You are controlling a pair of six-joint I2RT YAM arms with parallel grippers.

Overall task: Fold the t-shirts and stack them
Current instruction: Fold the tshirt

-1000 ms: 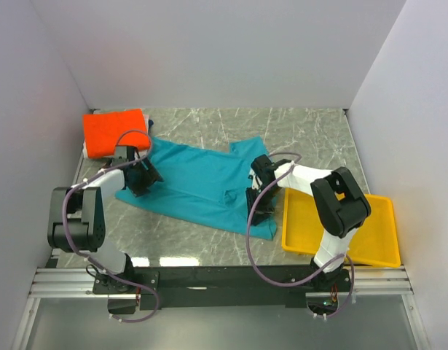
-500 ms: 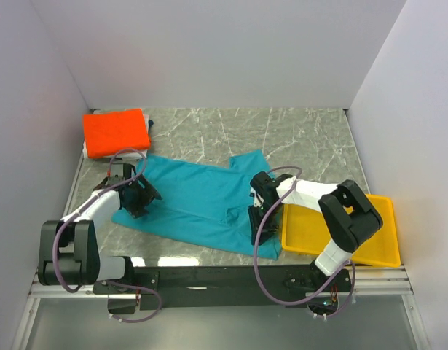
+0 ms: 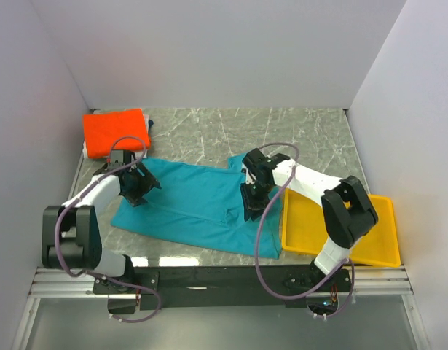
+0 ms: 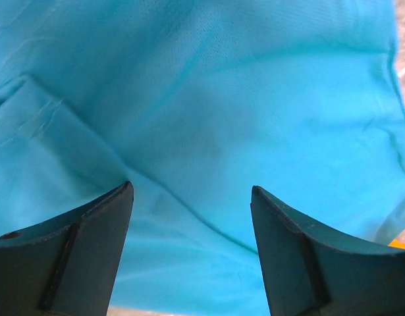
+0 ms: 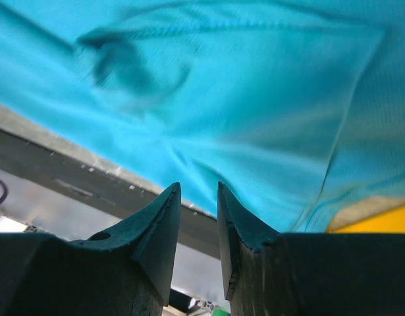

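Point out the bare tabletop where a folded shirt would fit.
Bare marble table lies along the back wall, between the folded orange shirt and the right wall, beyond the teal t-shirt. The middle is crowded with shirt and both arms; the yellow tray fills the near-right.

Bright, even overhead light, soft shadows; the right wrist view's teal shirt (image 5: pixel 255 99) is blurred.

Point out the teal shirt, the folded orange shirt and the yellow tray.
teal shirt (image 3: pixel 194 200): overhead view, middle of the body.
orange shirt (image 3: pixel 114 131): overhead view, top centre.
yellow tray (image 3: pixel 376 251): overhead view, bare floor.
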